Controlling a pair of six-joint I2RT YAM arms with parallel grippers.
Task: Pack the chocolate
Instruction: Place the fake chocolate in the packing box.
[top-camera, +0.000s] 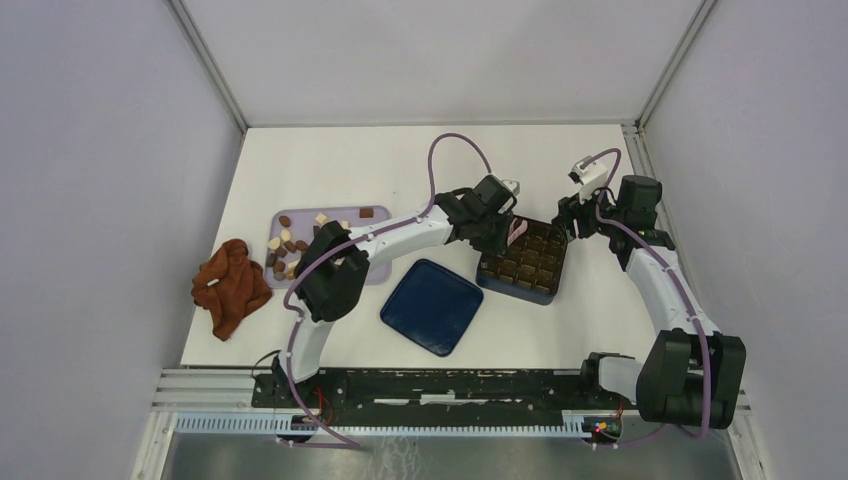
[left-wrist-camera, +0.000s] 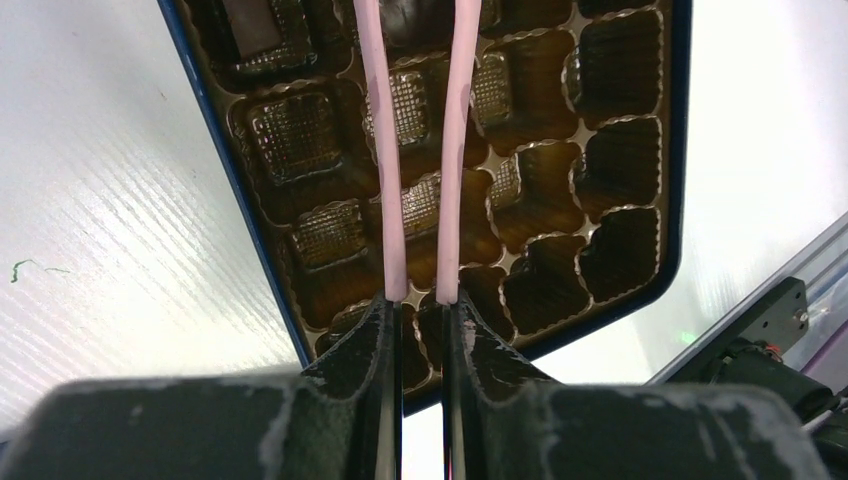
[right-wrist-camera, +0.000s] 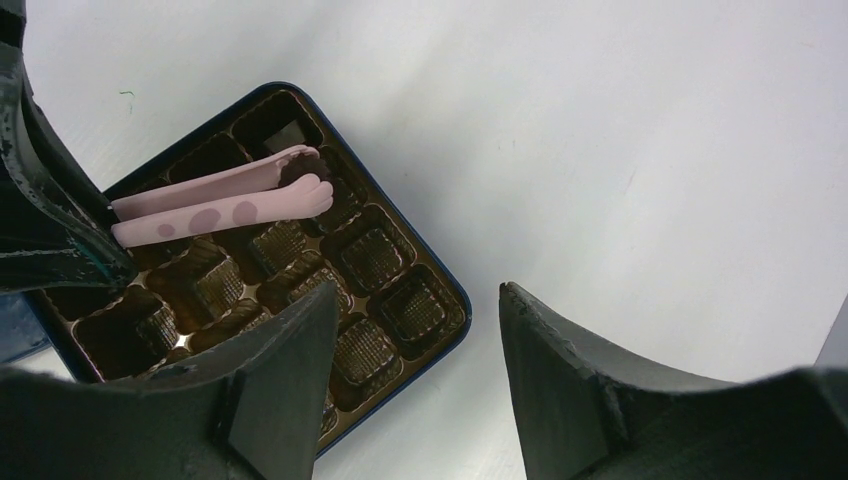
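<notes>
The left end effector (left-wrist-camera: 420, 310) is clamped on long pink plastic tongs (left-wrist-camera: 390, 150) over the dark blue box of brown cups (right-wrist-camera: 440, 300); the right end effector (right-wrist-camera: 418, 295) hangs beside it, fingers apart. Most cups look empty, and the small brown and cream chocolates (top-camera: 290, 243) lie on the lilac tray (top-camera: 300, 211), upper left. The worktop (top-camera: 400, 170) is white, the walls (top-camera: 100, 150) grey.

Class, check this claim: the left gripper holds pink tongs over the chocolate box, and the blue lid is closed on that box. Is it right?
One error: the blue lid is not on the box; it lies on the table beside it, as the top external view shows. The left gripper does hold the pink tongs over the box.
</notes>
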